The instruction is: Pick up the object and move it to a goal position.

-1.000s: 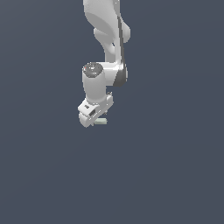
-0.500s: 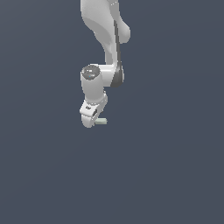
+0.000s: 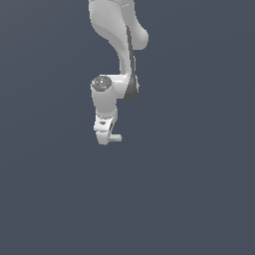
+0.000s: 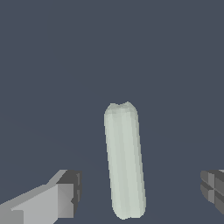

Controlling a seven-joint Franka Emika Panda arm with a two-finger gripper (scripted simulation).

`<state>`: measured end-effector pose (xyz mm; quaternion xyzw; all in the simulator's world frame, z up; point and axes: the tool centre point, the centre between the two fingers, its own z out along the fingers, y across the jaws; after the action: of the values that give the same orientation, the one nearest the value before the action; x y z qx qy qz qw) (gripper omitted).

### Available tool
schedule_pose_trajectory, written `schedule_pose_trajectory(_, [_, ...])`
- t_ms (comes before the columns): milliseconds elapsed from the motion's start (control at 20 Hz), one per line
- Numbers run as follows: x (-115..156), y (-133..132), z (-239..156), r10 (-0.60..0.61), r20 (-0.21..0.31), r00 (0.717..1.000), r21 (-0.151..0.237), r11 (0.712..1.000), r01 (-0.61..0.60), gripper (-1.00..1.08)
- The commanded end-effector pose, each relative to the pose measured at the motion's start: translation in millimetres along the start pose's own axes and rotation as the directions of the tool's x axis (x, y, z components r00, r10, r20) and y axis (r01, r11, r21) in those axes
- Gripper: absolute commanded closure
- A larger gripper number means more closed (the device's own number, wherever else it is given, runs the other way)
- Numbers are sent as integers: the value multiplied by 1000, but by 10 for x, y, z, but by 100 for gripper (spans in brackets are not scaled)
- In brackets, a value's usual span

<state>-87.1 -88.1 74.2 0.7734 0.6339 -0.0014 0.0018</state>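
Fingers (image 4: 138,192) spread wide, well apart from the object (image 4: 124,159) between them, gripping nothing. Risked knocking or rolling it aside if closed off-centre.

Flat, even simulator lighting on a uniform slate-blue ground; no cast shadows, no glare. Soft shading on arm (image 3: 122,45), brighter on upper surfaces. Sharp throughout, slight pixel stepping on edges in wrist view; no edge distortion.
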Motion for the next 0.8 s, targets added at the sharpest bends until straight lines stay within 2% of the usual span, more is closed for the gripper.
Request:
schedule_pose_trajectory(0, [-13, -27, 23, -40, -2, 999, 0, 999, 40, -92])
schedule_pose_trajectory(300, [-31, -62, 54, -90, -4, 996, 1, 996, 90, -92])
schedule_pose_trajectory(750, [-32, -68, 129, -93, -4, 996, 1, 996, 93, -92])
